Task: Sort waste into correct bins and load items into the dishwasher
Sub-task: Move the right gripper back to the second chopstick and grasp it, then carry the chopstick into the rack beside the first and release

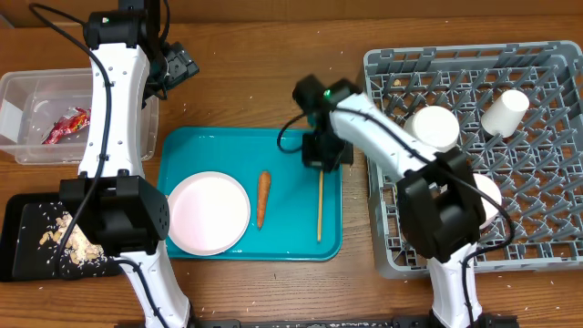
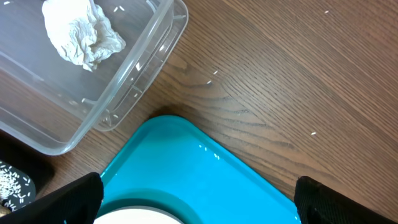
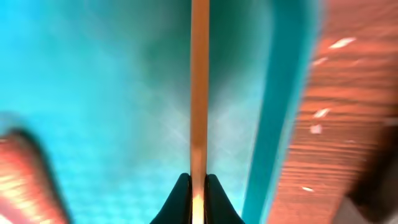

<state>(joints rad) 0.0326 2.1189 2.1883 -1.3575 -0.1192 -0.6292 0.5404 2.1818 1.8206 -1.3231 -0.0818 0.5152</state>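
Note:
A teal tray (image 1: 296, 146) holds a white plate (image 1: 209, 212), a carrot (image 1: 262, 198) and a wooden chopstick (image 1: 320, 208). My right gripper (image 1: 323, 155) is shut on the chopstick's far end; in the right wrist view the chopstick (image 3: 199, 81) runs straight out from the closed jaws (image 3: 199, 186) over the tray (image 3: 93, 93). My left gripper (image 1: 173, 68) is open and empty above the tray's far left corner (image 2: 199, 180), its fingertips (image 2: 199, 205) wide apart. The plate's rim (image 2: 134, 216) shows at the bottom edge.
A clear bin (image 1: 46, 114) at far left holds a red wrapper (image 1: 68, 125) and crumpled tissue (image 2: 81, 31). A black tray (image 1: 27, 241) with food scraps sits at front left. A grey dishwasher rack (image 1: 528, 155) at right holds white cups (image 1: 506, 112).

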